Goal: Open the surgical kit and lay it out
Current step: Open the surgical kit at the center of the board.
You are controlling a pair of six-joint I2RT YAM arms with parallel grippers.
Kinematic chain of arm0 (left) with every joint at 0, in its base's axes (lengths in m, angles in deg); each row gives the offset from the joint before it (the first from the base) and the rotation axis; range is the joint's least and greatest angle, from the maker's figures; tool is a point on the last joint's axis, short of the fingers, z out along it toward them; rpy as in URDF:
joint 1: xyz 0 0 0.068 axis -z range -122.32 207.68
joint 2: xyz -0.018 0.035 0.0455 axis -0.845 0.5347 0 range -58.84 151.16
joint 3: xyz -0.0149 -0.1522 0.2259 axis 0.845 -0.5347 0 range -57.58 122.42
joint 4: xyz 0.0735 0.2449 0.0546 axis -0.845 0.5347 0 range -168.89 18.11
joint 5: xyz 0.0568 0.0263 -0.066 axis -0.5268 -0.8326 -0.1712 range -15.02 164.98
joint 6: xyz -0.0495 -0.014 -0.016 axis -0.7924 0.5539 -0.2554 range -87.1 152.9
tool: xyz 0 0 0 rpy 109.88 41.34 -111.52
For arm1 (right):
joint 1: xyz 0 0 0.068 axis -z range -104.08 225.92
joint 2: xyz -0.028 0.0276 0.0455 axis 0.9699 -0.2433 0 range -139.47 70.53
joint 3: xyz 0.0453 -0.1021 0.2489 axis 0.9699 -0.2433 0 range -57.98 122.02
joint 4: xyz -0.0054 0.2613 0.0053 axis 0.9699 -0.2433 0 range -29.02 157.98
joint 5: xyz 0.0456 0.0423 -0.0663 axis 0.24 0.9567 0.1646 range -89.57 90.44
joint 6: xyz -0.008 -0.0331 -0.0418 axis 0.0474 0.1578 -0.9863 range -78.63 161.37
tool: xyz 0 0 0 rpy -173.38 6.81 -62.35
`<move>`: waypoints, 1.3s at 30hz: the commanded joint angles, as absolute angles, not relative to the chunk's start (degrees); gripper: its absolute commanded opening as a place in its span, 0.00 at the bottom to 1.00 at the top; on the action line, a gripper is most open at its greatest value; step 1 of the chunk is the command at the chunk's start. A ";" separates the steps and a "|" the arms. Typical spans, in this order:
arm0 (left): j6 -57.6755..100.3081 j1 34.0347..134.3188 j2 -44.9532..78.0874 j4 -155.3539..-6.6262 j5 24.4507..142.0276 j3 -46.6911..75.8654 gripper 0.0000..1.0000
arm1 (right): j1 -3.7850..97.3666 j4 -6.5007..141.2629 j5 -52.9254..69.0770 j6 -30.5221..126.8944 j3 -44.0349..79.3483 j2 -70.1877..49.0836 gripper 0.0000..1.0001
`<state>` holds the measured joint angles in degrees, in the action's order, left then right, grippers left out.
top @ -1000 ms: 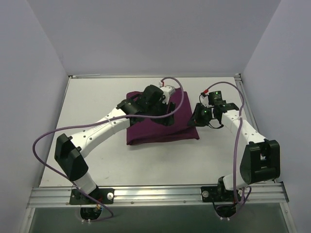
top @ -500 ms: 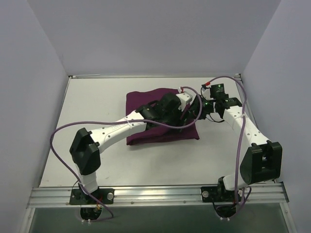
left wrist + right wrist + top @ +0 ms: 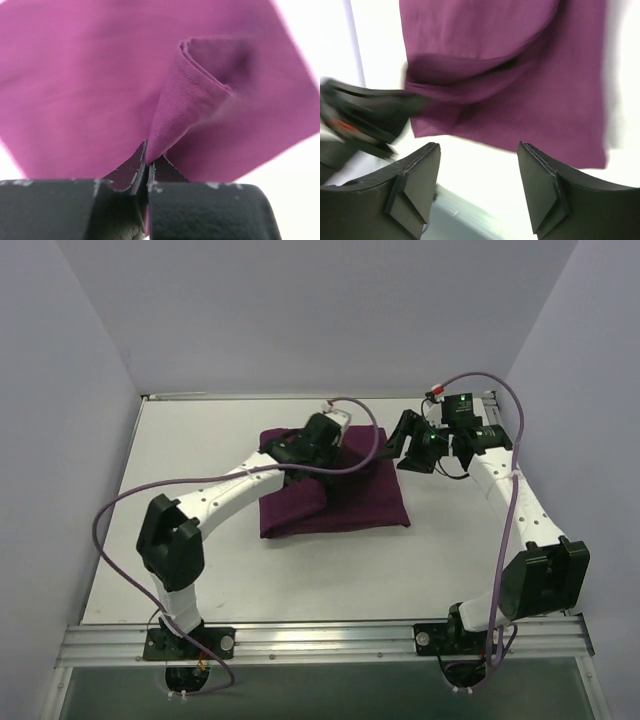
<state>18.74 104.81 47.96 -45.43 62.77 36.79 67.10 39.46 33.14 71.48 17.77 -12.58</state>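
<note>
The surgical kit is a dark purple cloth wrap, folded into a rectangle in the middle of the white table; only cloth shows. My left gripper stands over the wrap's back left part. In the left wrist view the left gripper is shut on a raised fold of the cloth. My right gripper hangs off the wrap's back right corner. In the right wrist view the right gripper is open and holds nothing, with the cloth ahead of it.
Pale walls close in the table on three sides. A metal rail runs along the near edge with both arm bases. The left arm's blurred wrist shows at the left of the right wrist view. Purple cables loop over both arms.
The left gripper reached to the wrap's right side, shut on a fold and drew back left. The right gripper opened, let go of the cloth and moved back.
</note>
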 commanded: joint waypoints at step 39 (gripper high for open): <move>3.71 54.95 6.82 -30.55 72.52 2.71 0.89 | 30.13 46.62 23.29 65.62 40.72 -45.75 0.74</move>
<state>3.36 54.91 8.80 -29.39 70.86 1.57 31.30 45.63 24.99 62.96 39.03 -45.70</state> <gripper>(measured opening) 0.890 0.747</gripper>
